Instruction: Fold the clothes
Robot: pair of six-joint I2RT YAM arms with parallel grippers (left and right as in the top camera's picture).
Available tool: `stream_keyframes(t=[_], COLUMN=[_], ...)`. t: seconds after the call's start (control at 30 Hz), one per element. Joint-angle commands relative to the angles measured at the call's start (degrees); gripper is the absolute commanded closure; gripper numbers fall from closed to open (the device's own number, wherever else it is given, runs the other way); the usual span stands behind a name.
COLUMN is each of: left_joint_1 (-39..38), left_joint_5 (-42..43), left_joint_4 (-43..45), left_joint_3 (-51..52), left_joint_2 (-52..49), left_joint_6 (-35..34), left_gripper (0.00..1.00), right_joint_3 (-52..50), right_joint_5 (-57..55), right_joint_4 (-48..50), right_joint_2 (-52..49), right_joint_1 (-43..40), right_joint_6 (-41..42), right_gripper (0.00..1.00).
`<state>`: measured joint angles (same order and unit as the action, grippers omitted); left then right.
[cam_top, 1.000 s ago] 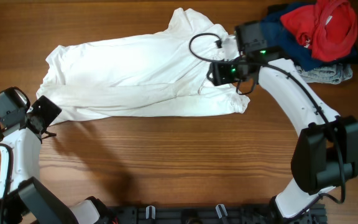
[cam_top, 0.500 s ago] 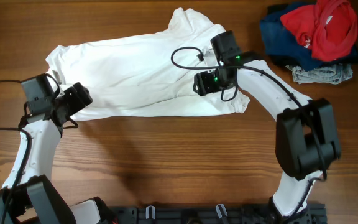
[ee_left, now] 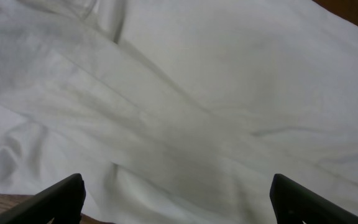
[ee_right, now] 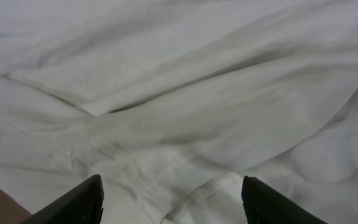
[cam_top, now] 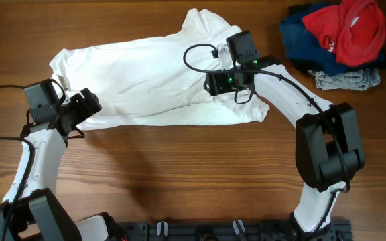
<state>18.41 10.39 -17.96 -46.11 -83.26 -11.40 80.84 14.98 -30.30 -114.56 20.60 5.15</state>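
Note:
The clothes, a white T-shirt (cam_top: 146,84), lie crumpled across the upper middle of the wooden table. My left gripper (cam_top: 88,104) hovers at the shirt's lower left edge, jaws open wide with nothing between them; its wrist view is filled with white fabric (ee_left: 185,106) under the fingertips (ee_left: 61,196). Over the shirt's right part my right gripper (cam_top: 214,83) is open too, and the wrist view shows folds and a hem (ee_right: 185,124) below the empty gripper (ee_right: 173,199).
A pile of red (cam_top: 350,27), navy blue (cam_top: 300,33) and grey (cam_top: 347,80) garments sits at the table's back right corner. Bare wood (cam_top: 179,174) stretches in front of the shirt. A black rail (cam_top: 213,231) runs along the near edge.
The left arm swung right from the table's left edge to the shirt's lower left. My right gripper moved left over the shirt. Both jaws have widened.

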Motion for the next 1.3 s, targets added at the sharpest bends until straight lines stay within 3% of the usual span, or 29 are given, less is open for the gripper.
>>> stream_keyframes(t=[0.0, 0.43, 0.77, 1.27], left_joint_1=[-0.33, -0.33, -0.33, -0.31], left_joint_5=[0.52, 0.50, 0.50, 0.46], left_joint_4=[0.15, 0.59, 0.13, -5.27], left_joint_3=[-0.79, -0.79, -0.79, -0.79], left_joint_2=[-0.55, -1.29, -1.29, -1.29], left_joint_6=[0.70, 0.70, 0.70, 0.79], left_gripper=[0.03, 0.00, 0.00, 0.00], right_joint_3=[0.26, 0.26, 0.04, 0.04], right_joint_5=[-0.11, -1.49, -14.08, -14.14], right_joint_4=[1.27, 0.15, -19.78, -37.27], right_joint_2=[-1.75, -6.03, -6.97, -4.48], right_joint_1=[0.81, 1.20, 0.63, -2.47], right_joint_6=[0.85, 2.64, 12.00, 14.62], right_gripper=[0.28, 0.27, 0.15, 0.06])
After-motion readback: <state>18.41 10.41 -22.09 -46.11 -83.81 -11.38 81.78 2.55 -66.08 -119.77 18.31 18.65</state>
